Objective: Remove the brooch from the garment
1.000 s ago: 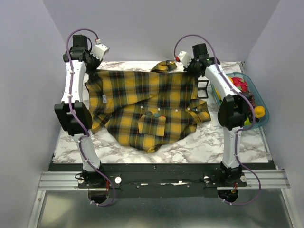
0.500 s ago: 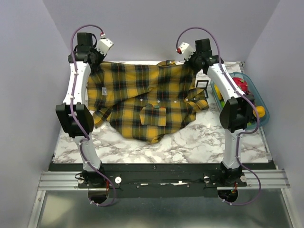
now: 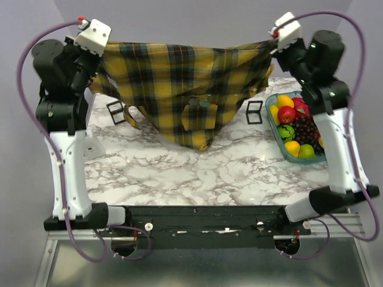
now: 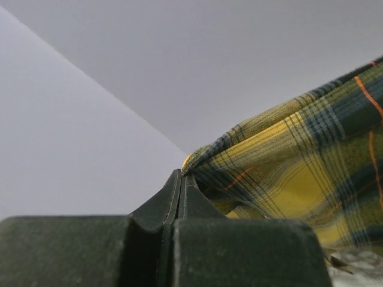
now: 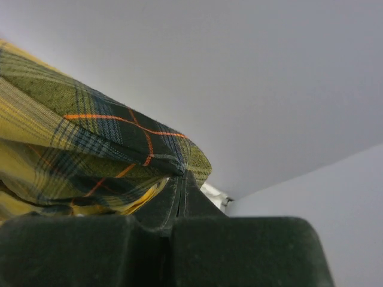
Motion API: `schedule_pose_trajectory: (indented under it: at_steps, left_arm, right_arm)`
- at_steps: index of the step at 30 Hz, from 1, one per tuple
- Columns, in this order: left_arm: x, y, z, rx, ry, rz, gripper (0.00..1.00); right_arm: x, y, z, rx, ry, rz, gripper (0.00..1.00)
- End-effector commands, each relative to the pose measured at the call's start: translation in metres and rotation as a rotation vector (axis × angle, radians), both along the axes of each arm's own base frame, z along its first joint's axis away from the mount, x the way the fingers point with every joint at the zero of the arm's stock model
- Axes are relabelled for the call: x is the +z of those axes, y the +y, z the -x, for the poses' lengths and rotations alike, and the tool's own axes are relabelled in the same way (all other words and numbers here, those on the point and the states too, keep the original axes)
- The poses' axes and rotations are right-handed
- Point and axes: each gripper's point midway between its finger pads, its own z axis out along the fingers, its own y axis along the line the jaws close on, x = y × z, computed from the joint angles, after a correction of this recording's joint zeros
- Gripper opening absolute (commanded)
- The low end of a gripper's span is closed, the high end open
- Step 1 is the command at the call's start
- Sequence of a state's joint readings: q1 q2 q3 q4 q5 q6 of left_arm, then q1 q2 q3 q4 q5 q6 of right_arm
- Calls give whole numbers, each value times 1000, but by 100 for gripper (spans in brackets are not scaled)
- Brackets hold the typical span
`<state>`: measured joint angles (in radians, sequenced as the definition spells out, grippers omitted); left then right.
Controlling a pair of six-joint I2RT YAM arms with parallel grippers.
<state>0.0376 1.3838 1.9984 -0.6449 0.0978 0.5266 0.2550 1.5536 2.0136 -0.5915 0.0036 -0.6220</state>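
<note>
Holding the garment (image 3: pixel 179 72) aloft, stretched wide above the marble table (image 3: pixel 227 173).
Pinching a top corner at 10 o'clock with the left gripper (image 4: pixel 181 174), pressed together on cloth; pinching the other at 2 o'clock with the right gripper (image 5: pixel 181 176), likewise clamped. Showing the brooch (image 3: pixel 204 103) on the hanging front near centre, at 12 o'clock of the chest pocket (image 3: pixel 192 112).

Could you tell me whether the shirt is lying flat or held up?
Held up: the shirt hangs spread between the left gripper and right gripper, each pinching its upper edge.
</note>
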Motion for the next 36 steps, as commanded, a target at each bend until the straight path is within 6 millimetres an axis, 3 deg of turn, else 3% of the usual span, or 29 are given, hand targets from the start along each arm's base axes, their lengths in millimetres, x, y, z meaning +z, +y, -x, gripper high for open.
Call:
schedule_pose_trajectory:
  at_steps: [1, 2, 3, 5, 7, 10, 11, 15, 16, 18, 21, 24, 25, 26, 29, 30, 32, 33, 35, 36]
  left_arm:
    - [17, 6, 29, 34, -75, -24, 0]
    - [10, 7, 31, 39, -64, -34, 0]
    - [19, 11, 47, 58, -99, -54, 0]
    - [21, 14, 57, 76, -121, -65, 0]
    - [36, 14, 76, 83, -179, -73, 0]
    - [52, 10, 98, 70, -235, -79, 0]
    - [60, 10, 106, 67, -256, -78, 0]
    - [83, 7, 141, 62, -315, -94, 0]
    - [82, 8, 145, 67, -308, -100, 0]
    - [88, 9, 159, 76, -323, -127, 0]
    - [78, 8, 167, 72, -312, -151, 0]
    - [73, 4, 170, 50, -299, -133, 0]
    - [67, 4, 168, 49, -276, -132, 0]
    - [63, 5, 167, 51, -265, -135, 0]
    - [33, 6, 150, 49, -192, -139, 0]
    - [9, 5, 137, 37, -132, -138, 0]
    - [-16, 3, 122, 16, -74, -132, 0]
    - [-47, 3, 107, 8, 0, -133, 0]
    - [-79, 4, 88, 7, 70, -130, 0]
    - [-113, 5, 78, 2, 143, -126, 0]
  right_arm:
    - [23, -12, 37, -15, -63, -51, 0]
    - [28, -14, 45, -17, -77, -58, 0]
    - [33, -16, 52, -20, -89, -70, 0]
    - [54, -24, 79, -32, -145, -102, 0]
    - [73, -34, 105, -49, -201, -140, 0]
    - [81, -33, 133, -8, -220, -178, 0]
    - [86, -32, 154, 23, -228, -188, 0]
    - [102, -33, 201, 70, -231, -264, 0]
    - [117, -37, 218, 75, -259, -291, 0]
    - [108, -38, 236, 85, -201, -292, 1]
    - [90, -33, 257, 136, -150, -289, 0]
    - [69, -22, 264, 194, -82, -293, 0]
    - [65, -19, 269, 221, -73, -282, 0]
    - [48, -16, 263, 221, -27, -272, 0]
    - [23, -6, 259, 267, 31, -251, 0]
    - [4, -4, 249, 258, 84, -249, 1]
    - [-10, -3, 237, 241, 107, -245, 0]
    - [-35, -2, 227, 228, 166, -235, 0]
    - [-58, -3, 212, 198, 207, -219, 0]
    - [-74, -3, 205, 186, 243, -206, 0]
